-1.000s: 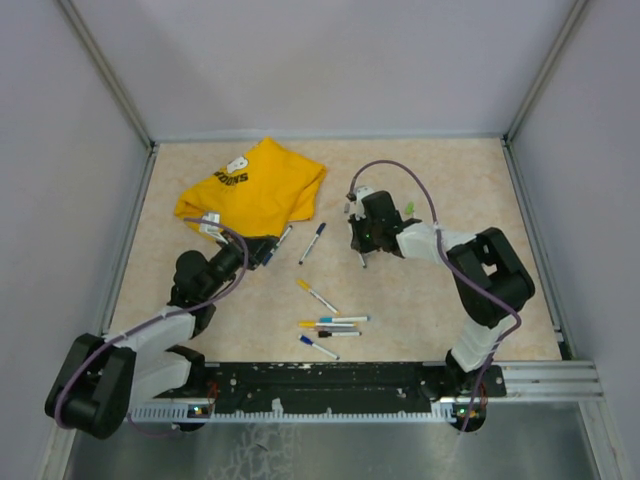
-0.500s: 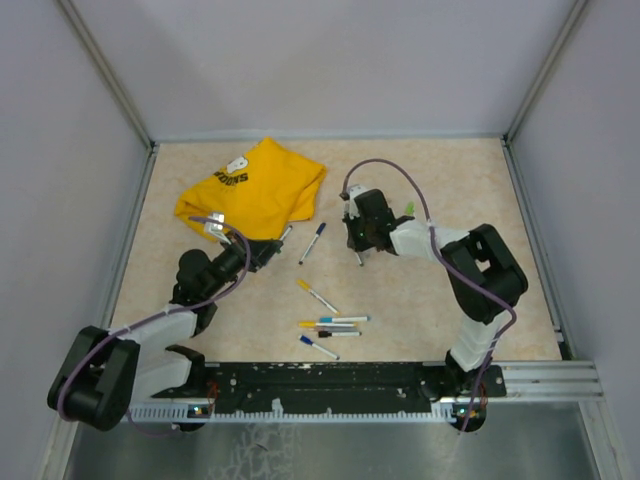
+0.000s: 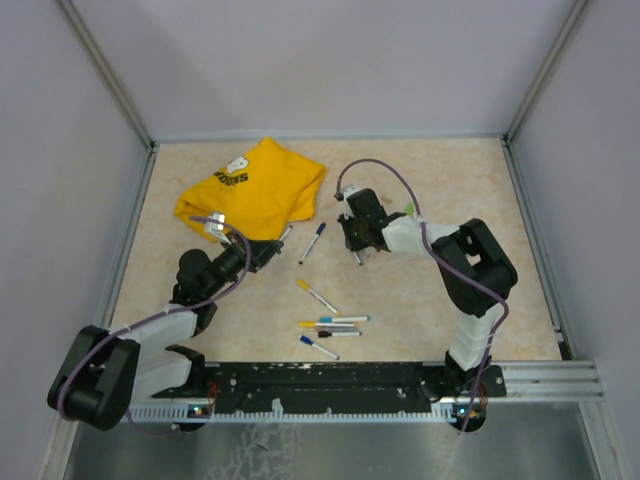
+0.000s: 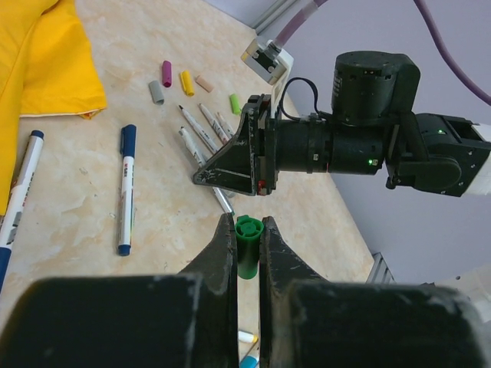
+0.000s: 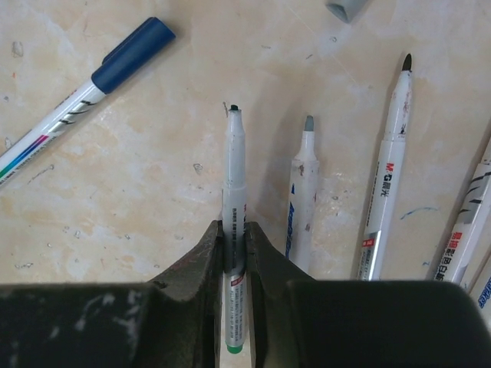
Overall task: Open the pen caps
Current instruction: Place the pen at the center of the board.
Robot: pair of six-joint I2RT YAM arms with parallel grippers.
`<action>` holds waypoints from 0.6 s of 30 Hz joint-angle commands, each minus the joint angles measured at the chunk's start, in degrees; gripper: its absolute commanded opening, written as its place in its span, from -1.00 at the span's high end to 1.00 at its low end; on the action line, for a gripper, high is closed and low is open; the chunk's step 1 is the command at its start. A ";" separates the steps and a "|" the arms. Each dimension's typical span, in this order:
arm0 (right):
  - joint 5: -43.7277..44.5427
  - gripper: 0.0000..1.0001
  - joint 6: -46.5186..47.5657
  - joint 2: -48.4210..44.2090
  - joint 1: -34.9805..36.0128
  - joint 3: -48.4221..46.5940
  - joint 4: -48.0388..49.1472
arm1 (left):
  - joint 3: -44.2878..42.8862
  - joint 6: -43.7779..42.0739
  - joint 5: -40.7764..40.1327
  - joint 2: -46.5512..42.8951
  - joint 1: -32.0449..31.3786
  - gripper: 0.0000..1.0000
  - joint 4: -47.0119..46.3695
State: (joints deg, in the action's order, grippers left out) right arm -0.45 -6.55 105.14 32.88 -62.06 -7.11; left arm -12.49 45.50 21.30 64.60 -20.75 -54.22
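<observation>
In the left wrist view my left gripper is shut on a stubby green pen cap, held above the table. Opposite it, my right gripper points down at the table. The right wrist view shows my right gripper shut on an uncapped pen with a grey barrel and a green end, its tip pointing away. Beside it lie more uncapped pens. Loose pen caps in purple, yellow, grey and green lie beyond them.
A yellow T-shirt lies at the back left. A blue-capped pen lies between the arms. Several capped pens are grouped near the front rail. Walls close in the table on three sides.
My right gripper has shifted a little to the left with the pen, low over the row of uncapped pens. The left arm has hardly moved and keeps the green cap.
</observation>
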 commanded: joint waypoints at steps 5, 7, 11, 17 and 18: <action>1.34 0.58 1.34 1.76 0.27 -2.10 -1.85 | -0.30 0.73 1.18 -0.90 0.19 1.00 -1.83; 1.18 0.52 1.38 1.74 0.27 -2.10 -1.85 | -0.25 0.73 0.98 -1.17 0.19 1.00 -1.64; 0.97 0.50 1.50 1.82 0.28 -2.10 -1.82 | -0.26 0.82 1.00 -1.56 0.19 1.00 -1.37; 0.78 0.48 2.55 1.24 0.25 -1.74 -1.41 | -0.47 0.83 1.21 -2.15 0.19 1.00 -0.53; 0.80 0.47 2.81 0.83 0.29 -1.48 -1.00 | -0.55 0.65 1.20 -2.26 0.19 1.00 -0.21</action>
State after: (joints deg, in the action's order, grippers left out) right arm -0.58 -5.65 105.51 32.91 -62.39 -7.51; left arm -12.49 46.37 21.63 63.53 -20.75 -53.95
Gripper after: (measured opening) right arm 0.257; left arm 0.076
